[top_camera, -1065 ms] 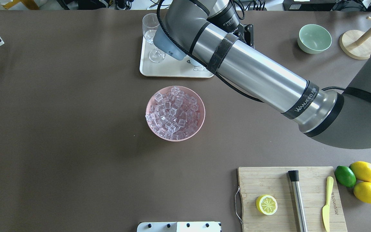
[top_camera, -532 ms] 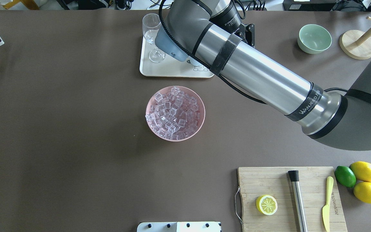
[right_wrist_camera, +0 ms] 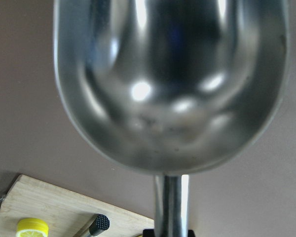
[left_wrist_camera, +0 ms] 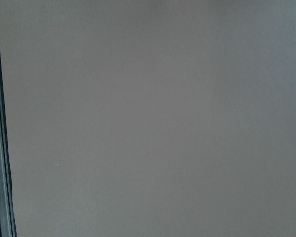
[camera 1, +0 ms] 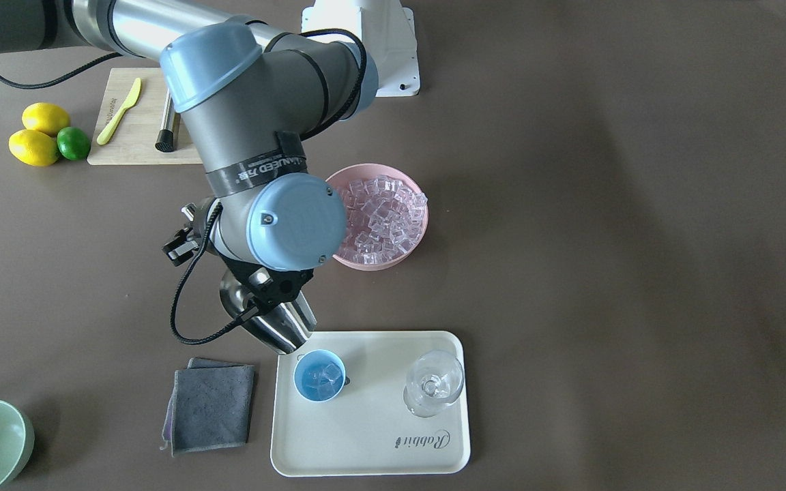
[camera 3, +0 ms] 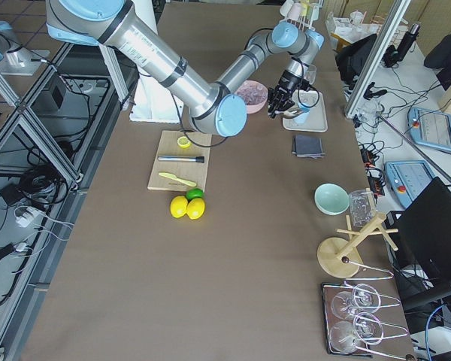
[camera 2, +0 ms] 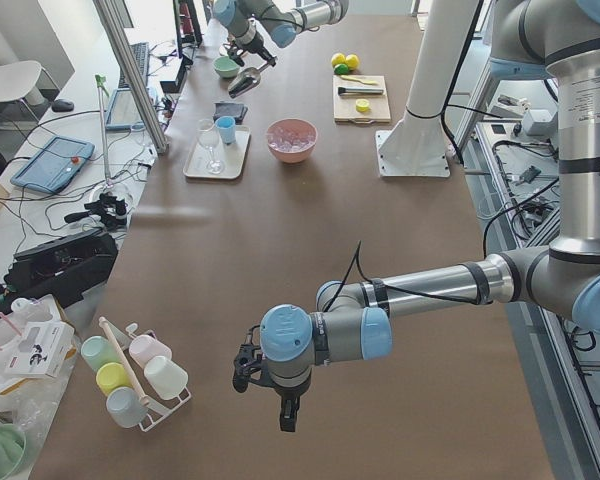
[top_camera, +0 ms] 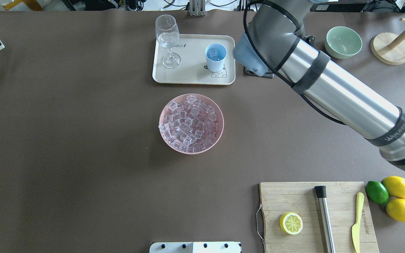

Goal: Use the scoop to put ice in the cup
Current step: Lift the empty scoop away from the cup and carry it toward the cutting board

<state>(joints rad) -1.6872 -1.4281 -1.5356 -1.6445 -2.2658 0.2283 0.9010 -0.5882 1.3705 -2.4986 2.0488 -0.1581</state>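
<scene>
The light-blue cup (top_camera: 215, 56) stands on the white tray (top_camera: 188, 75) and holds a few cubes of ice (camera 1: 325, 376). More ice (top_camera: 190, 121) fills the pink bowl (top_camera: 220, 135) in the middle of the table. My right gripper (camera 1: 271, 290) is shut on the handle of the steel scoop (camera 1: 285, 326), held above the tray's corner, just beside the cup. The scoop's trough (right_wrist_camera: 170, 84) is empty in the right wrist view. My left gripper (camera 2: 280, 408) hangs far from the tray over bare table. I cannot tell whether it is open or shut.
A stemmed glass (top_camera: 167, 38) shares the tray. A grey cloth (camera 1: 210, 402) lies beside the tray, and a pale green bowl (top_camera: 343, 42) and a wooden stand (top_camera: 389, 48) sit farther right. A cutting board (top_camera: 294, 196) carries a lemon half, a steel rod and a knife.
My right arm has swung right, off the tray. The cup, hidden under the arm before, now shows with ice in it.
</scene>
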